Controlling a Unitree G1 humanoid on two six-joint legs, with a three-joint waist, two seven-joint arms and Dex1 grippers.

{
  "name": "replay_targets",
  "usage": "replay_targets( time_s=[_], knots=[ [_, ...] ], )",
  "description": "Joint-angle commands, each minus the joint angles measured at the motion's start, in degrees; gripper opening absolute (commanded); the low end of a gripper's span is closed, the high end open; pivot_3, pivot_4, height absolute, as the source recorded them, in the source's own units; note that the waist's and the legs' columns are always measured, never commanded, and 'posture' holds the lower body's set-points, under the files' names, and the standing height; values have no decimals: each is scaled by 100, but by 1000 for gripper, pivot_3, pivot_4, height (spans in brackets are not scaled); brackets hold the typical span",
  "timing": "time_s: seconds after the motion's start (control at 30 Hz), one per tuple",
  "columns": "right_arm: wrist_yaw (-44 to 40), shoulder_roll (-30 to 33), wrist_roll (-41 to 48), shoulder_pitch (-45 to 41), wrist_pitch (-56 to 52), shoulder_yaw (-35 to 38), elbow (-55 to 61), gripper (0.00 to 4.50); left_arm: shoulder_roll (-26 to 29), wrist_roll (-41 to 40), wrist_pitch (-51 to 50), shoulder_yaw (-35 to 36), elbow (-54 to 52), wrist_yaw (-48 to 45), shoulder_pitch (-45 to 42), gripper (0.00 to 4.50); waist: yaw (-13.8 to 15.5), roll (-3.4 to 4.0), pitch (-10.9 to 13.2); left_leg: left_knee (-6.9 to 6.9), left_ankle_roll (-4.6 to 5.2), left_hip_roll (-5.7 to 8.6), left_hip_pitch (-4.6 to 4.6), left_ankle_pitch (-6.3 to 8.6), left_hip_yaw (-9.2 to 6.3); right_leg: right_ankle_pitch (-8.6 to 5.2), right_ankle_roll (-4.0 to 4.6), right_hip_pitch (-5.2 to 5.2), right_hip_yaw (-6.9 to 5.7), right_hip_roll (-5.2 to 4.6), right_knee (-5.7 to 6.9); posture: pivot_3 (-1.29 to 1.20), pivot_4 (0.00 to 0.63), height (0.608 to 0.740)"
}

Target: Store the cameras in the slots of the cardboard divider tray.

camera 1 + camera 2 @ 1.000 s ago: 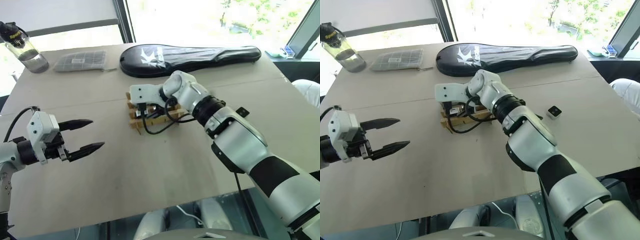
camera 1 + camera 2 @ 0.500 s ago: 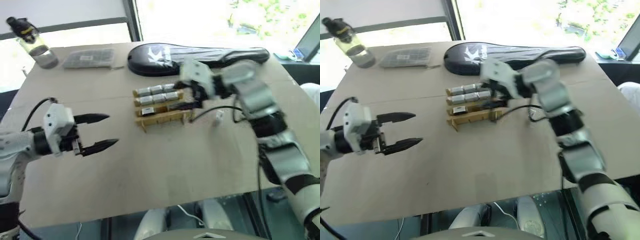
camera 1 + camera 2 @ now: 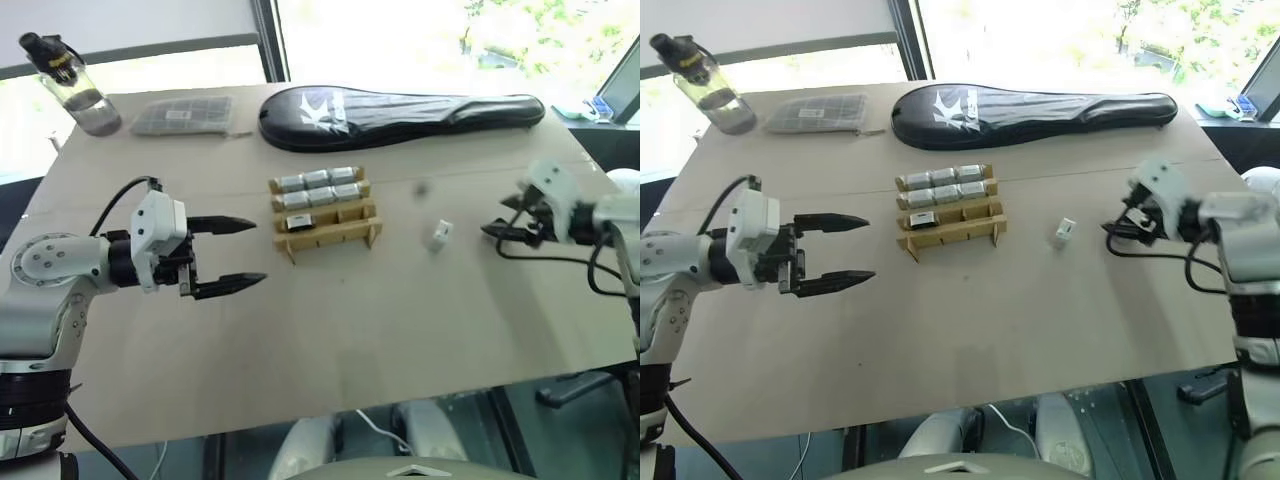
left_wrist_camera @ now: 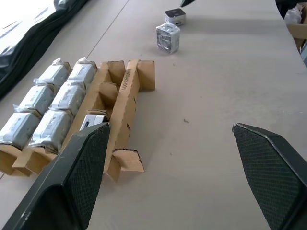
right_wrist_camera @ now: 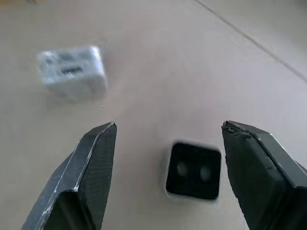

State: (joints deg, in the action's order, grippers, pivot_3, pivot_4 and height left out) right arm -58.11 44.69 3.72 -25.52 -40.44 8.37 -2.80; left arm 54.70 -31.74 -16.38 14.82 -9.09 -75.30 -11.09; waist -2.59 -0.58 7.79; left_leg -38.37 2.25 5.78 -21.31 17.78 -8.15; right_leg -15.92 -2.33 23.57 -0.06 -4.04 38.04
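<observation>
The cardboard divider tray [image 3: 342,236] stands mid-table, its two back rows filled with silver cameras [image 3: 318,180] and one more in the front row's left slot [image 4: 92,120]. One loose silver camera [image 3: 439,235] lies on the table right of the tray. A second one, black face up [image 5: 194,170], lies just below and between the fingers of my right gripper [image 5: 169,125], which is open and hovering at the table's right side [image 3: 1118,225]. My left gripper [image 3: 258,250] is open and empty, left of the tray and pointing toward it.
A long black racket case [image 3: 400,108] lies across the back of the table. A grey flat gridded pack [image 3: 182,115] and a clear bottle [image 3: 70,85] sit at the back left. The table's right edge [image 3: 612,300] is close to my right arm.
My right arm has swung away from the tray to the table's right side, uncovering the tray. The left gripper has drifted slightly toward the tray and stays open.
</observation>
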Motion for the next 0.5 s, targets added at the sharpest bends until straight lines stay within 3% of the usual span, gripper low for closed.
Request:
replay_targets(
  time_s=[0.03,0.23,0.5],
  knots=[
    [429,-91,222,336,121,366,363,3464,8,-66,12,-46,-28,-55,-158,4252,18,0,0,-1,0,0,1,0,0,0,0,-1,-1,0,2,0,150,740],
    [1087,-315,265,433,586,381,-194,3464,28,-79,-37,-171,34,-117,-401,4252,26,1,0,-1,0,1,15,0,6,0,0,-12,7,1,2,0,150,740],
    [1155,-394,416,95,1105,167,-1041,3464,50,-49,-62,-177,85,-195,-505,4252,23,0,0,-2,1,1,15,0,7,0,0,-13,7,1,0,0,150,740]
  ],
)
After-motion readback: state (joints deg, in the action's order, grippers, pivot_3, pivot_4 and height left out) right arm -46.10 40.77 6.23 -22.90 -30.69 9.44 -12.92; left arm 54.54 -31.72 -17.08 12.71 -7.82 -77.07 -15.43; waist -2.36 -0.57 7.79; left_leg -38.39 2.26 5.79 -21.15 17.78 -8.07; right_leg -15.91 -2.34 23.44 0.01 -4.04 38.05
